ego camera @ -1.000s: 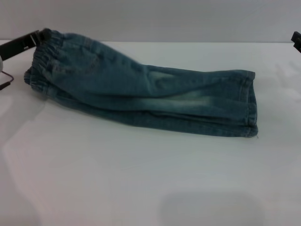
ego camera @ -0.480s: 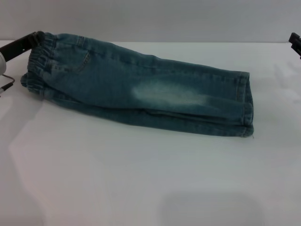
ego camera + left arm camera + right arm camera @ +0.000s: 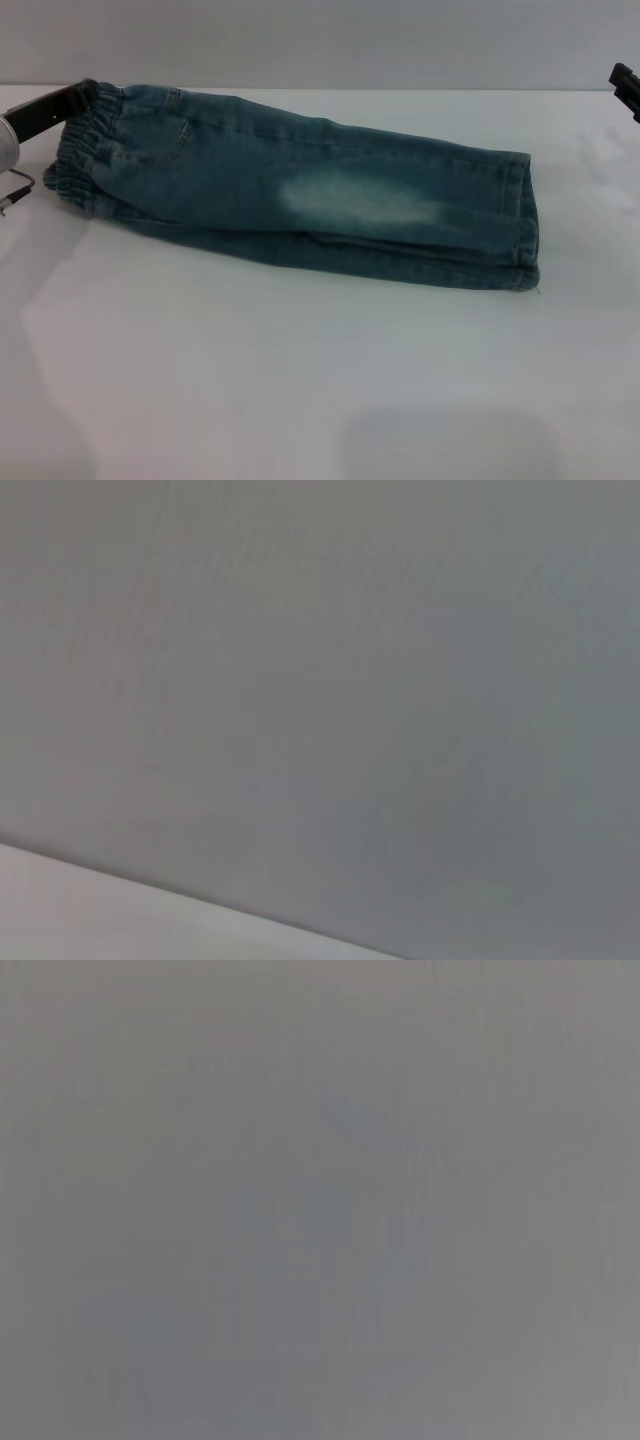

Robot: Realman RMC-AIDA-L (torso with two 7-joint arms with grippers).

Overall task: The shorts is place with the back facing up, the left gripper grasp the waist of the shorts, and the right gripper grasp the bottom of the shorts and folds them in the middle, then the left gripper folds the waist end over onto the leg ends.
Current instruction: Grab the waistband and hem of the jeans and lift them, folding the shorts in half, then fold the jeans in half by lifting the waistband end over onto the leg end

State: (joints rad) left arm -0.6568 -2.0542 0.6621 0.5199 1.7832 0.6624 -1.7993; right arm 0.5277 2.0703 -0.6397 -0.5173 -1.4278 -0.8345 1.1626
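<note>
At the waist (image 3: 85,150), right against the left end effector (image 3: 62,103), the shorts (image 3: 300,195) begin and run away from it across the white tabletop (image 3: 300,380) toward the leg ends (image 3: 525,220). The shorts lie as a long narrow strip, one leg stacked on the other, with a back pocket showing near the waistband, so the lengthwise fold down the middle looks done. The left end effector touches the far corner of the ruffled band, and a black tip seems to sit over the denim edge; whether it is clamped on the cloth or merely resting beside it cannot be told from the head view, and the left wrist view shows only a blank grey wall above a strip of white. The right end effector (image 3: 626,82) is well apart from the leg ends, off at the edge of the head view with only a small black part visible, so its opening cannot be told either; it appears parked. The waist rests flat on the tabletop, not lifted. What remains, by this judgement, is the whole second fold: carrying the waist end over onto the stitched hems.
</note>
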